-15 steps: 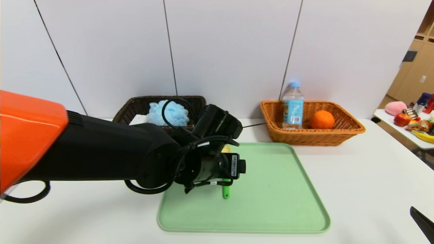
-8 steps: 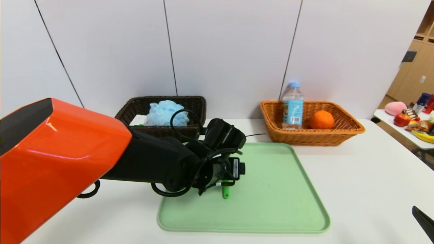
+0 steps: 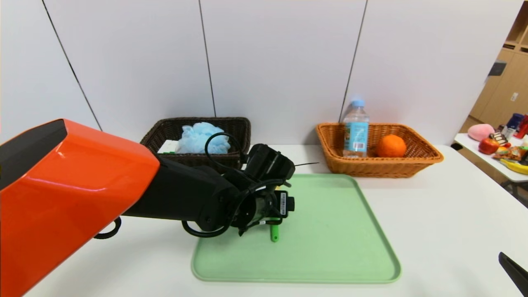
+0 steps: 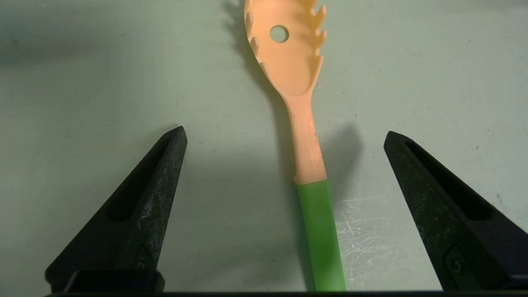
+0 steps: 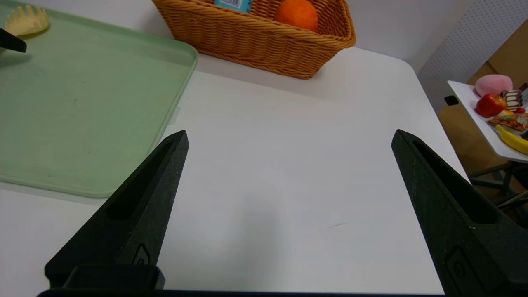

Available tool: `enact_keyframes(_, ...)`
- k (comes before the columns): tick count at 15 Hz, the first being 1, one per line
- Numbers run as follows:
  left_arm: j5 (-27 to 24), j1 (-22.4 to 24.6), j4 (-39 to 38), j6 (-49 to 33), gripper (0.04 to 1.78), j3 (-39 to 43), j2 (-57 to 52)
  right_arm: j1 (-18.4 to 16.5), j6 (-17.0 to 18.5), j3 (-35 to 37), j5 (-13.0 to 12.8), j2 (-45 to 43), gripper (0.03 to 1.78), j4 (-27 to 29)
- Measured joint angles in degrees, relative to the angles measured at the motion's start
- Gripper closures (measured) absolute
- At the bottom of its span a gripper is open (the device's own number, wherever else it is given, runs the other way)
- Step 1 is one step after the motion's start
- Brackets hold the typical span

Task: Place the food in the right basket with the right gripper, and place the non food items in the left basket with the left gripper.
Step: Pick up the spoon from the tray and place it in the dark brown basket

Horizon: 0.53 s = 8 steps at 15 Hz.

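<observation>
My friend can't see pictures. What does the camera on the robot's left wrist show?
A spork with a yellow-orange head and green handle lies flat on a pale green tray. The left gripper hangs over it, open, one pointed black finger on each side of the handle, neither touching it.

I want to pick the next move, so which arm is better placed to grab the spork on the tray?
The left. The left gripper hangs open right over the spork, one finger on each side of its handle. The right gripper is open over bare table, away from the tray.
</observation>
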Motion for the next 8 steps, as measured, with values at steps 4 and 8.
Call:
enact_keyframes(4, 3.11, -0.04, 0.11, 4.51, 0.13, 0.50, 0.45, 0.00, -0.02, -0.05, -0.02, -0.02, 0.11, 0.00)
enact_keyframes(8, 5.28, -0.04, -1.08, 9.09, 0.13, 0.85, 0.74, 0.00, 0.00, -0.07, -0.02, -0.07, 0.11, 0.02)
